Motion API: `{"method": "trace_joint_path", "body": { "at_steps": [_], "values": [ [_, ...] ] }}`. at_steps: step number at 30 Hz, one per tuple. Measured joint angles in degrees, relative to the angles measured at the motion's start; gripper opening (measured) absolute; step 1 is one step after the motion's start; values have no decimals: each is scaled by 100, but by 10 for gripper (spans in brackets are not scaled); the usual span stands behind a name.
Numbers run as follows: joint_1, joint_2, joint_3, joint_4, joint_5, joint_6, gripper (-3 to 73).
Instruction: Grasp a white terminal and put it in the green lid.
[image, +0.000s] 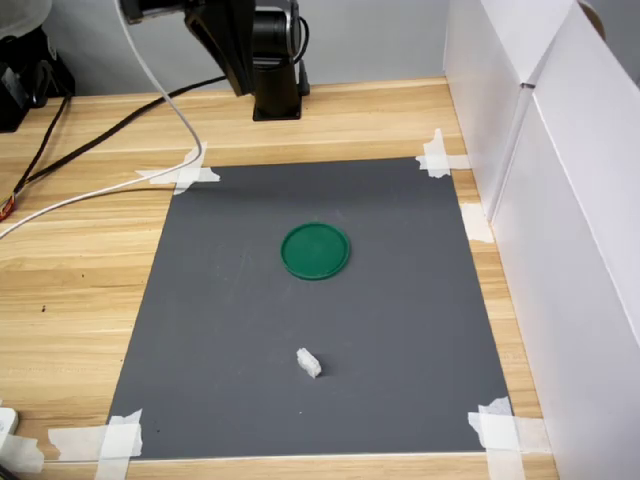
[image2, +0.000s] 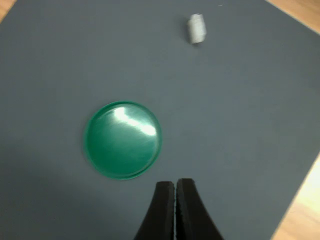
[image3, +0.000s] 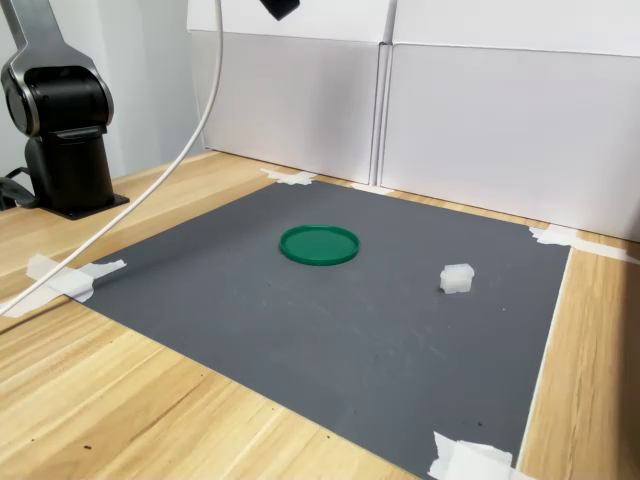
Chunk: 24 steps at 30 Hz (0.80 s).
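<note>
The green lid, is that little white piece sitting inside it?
No. In the first exterior view the white terminal lies on the grey mat, well apart from the green lid.

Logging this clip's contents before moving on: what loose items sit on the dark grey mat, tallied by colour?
Green: 1, the flat round dark green plastic lid, empty.
White: 1, the tiny blocky white plastic terminal, lying apart from the lid.
Total: 2 loose items on the mat.
The black gripper hangs above them with jaws closed, holding nothing.
</note>
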Motion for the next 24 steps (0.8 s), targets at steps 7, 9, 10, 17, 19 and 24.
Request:
{"method": "trace_joint_path", "body": {
  "at_steps": [7,9,10,17,19,24],
  "values": [
    [5,685,-828,-192,7,361,279],
    [69,832,-1017,-286,7,525,381],
    [143,919,-1095,-403,7,630,437],
    [612,1426,-1385,-799,66,1038,694],
    [648,1544,-1559,-649,250,1043,707],
    [721,1954,-2296,-595,921,727,712]
  ]
}}
